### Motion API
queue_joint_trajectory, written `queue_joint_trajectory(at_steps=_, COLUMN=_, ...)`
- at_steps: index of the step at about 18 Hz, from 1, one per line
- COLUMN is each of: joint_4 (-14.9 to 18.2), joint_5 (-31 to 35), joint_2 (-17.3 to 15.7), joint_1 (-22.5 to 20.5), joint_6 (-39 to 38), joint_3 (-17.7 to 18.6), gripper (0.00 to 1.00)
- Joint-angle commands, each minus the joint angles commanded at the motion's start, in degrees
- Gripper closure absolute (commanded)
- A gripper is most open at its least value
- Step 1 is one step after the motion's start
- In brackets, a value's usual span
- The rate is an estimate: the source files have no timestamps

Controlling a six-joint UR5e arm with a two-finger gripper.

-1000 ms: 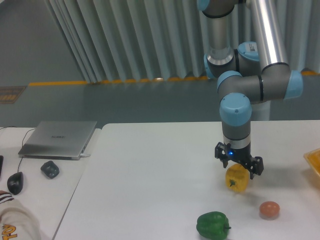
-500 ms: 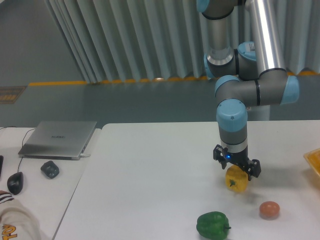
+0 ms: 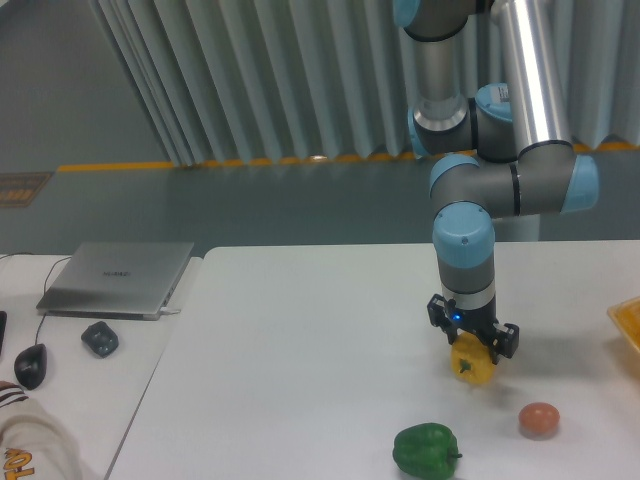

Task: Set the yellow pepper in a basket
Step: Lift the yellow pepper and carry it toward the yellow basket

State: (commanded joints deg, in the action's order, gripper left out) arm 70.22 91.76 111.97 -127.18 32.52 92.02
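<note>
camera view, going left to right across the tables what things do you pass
Computer mouse → small dark object → closed laptop → green pepper → yellow pepper under the gripper → small orange-red fruit → basket edge at the right border.

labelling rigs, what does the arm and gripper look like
The arm has silver-grey tube links and grey joint housings with light blue caps. The gripper is small and black, with two short fingers and a tiny blue light on its body. No loose cables or markings are visible.
</note>
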Motion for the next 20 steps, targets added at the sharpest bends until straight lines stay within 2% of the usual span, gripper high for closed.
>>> queue_joint_trajectory(at_steps=3, joint_4=0.97, joint_5=0.09, joint_2=-0.88, joint_1=-0.35, joint_6=0.79, joint_3=-2.1, gripper=0.64)
queue_joint_trajectory(at_steps=7, joint_4=2.19, joint_5=0.61, joint_2=-1.84, joint_1=-0.61, joint_6=3.68, joint_3=-2.72, gripper=0.65)
queue_joint_trajectory(at_steps=10, joint_4=6.32, joint_5=3.24, joint_2=-3.25, joint_1=-1.75, joint_6=13.85, joint_3=-4.66, gripper=0.65)
queue_joint_trajectory(at_steps=11, joint_4=6.42, joint_5=3.34, joint_2=-3.95, joint_1=-2.54, joint_6=17.72, joint_3=-5.1, gripper=0.65)
queue_joint_trajectory(at_steps=15, joint_4=5.89, joint_5=2.9, joint_2=-5.01, joint_1=-5.53, joint_6=23.89, joint_3=-5.71, gripper=0.65)
queue_joint_trajectory(at_steps=20, joint_4=5.54, joint_5=3.16, joint_2=-5.45, joint_1=-11.5, joint_6=39.17, joint_3=-6.68, gripper=0.65)
